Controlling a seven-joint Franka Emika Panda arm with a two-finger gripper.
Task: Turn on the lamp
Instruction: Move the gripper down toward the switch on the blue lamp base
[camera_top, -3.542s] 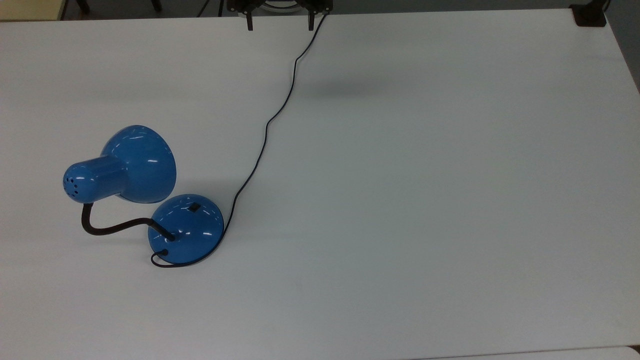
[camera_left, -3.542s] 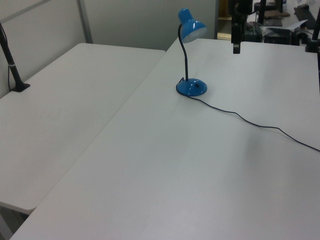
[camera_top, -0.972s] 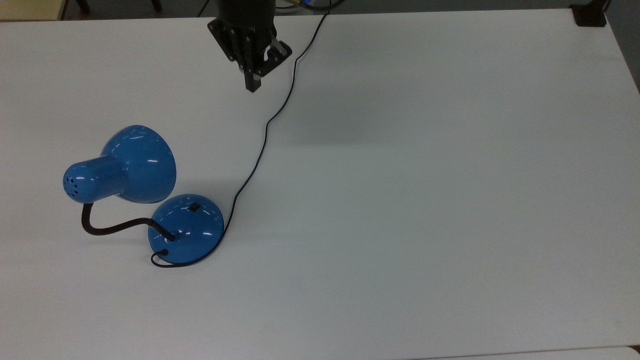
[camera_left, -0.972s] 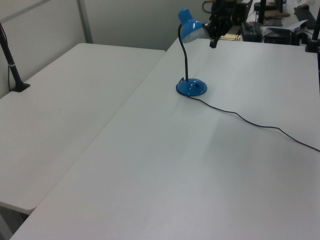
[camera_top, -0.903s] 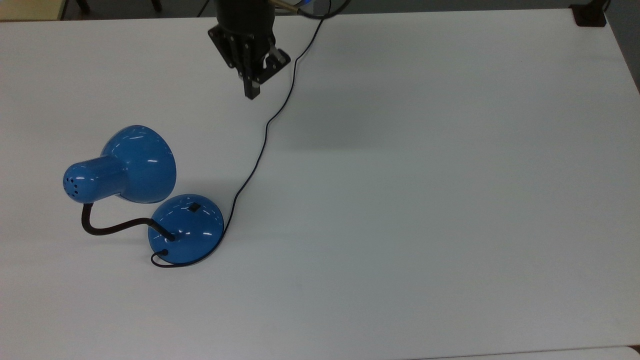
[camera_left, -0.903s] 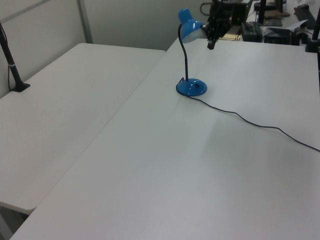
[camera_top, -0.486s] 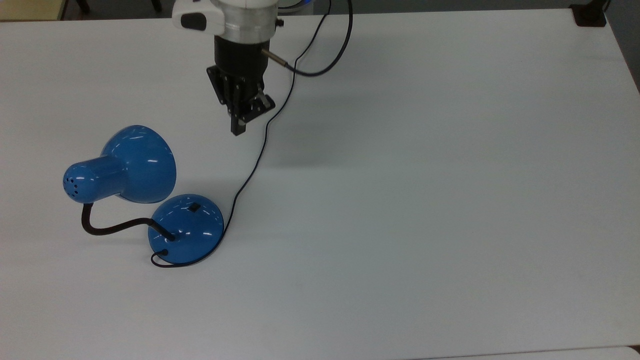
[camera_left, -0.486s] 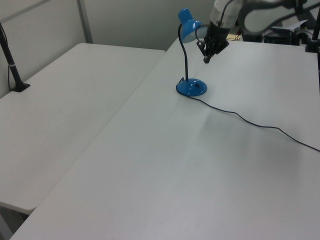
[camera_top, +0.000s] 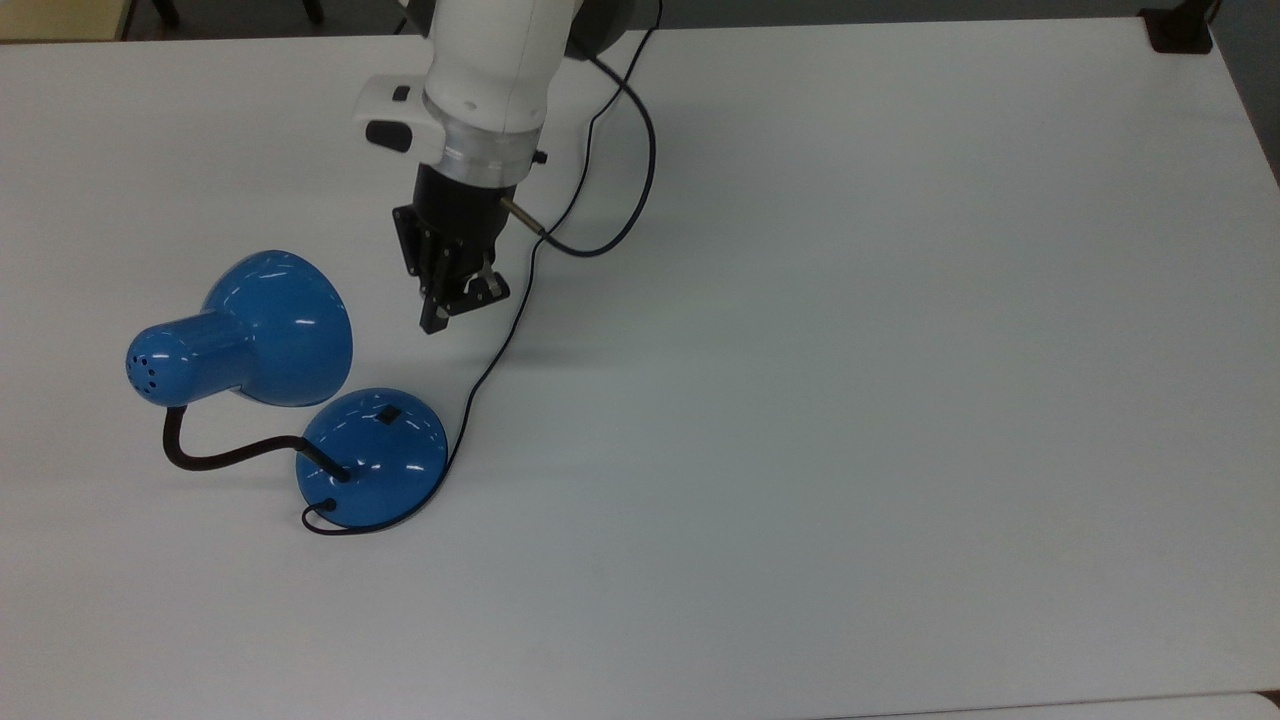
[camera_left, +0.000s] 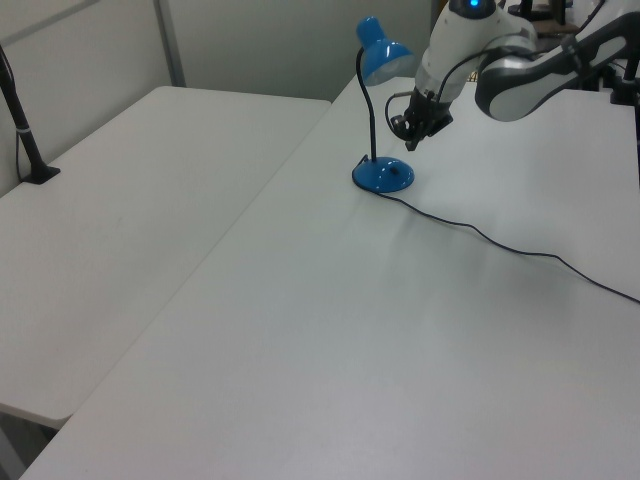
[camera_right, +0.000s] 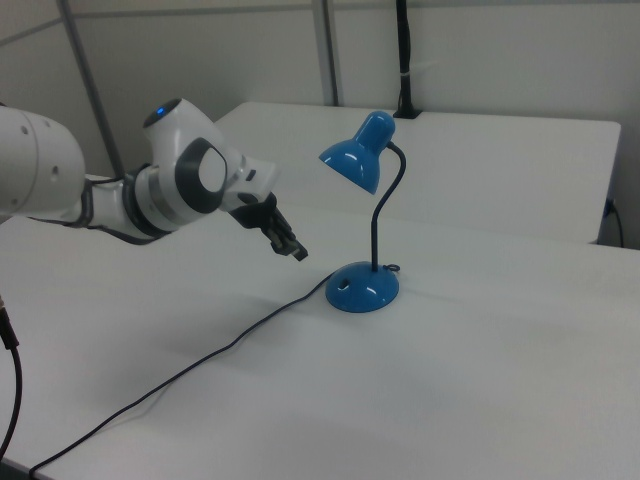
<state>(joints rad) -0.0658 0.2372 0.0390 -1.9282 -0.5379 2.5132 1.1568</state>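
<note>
The lamp stands on the white table (camera_top: 850, 400), unlit, with its blue domed base (camera_top: 372, 460) toward the top view's left. A small black switch (camera_top: 388, 414) sits on the base's upper side. Its black neck (camera_top: 215, 455) bends up to the blue shade (camera_top: 275, 330). The thin cord (camera_top: 520, 290) runs from the base toward the table's far edge. My gripper (camera_top: 432, 325) hangs shut above the table, pointing down at a slant, a short way beyond the base and beside the shade. In the left view the gripper (camera_left: 408, 143) hovers just above the base (camera_left: 383, 176). The right view has the gripper (camera_right: 298, 254) left of the base (camera_right: 363, 288).
The arm's own dark cable (camera_top: 615, 225) loops beside the wrist, over the lamp cord. A black clamp (camera_top: 1178, 30) sits at the table's far right corner in the top view. A second white table (camera_left: 120, 200) adjoins, with a black post (camera_left: 28, 140) on it.
My arm has come in from the far edge toward the lamp and dropped lower; the fingers went from apart to together. The lamp and its cord have not moved.
</note>
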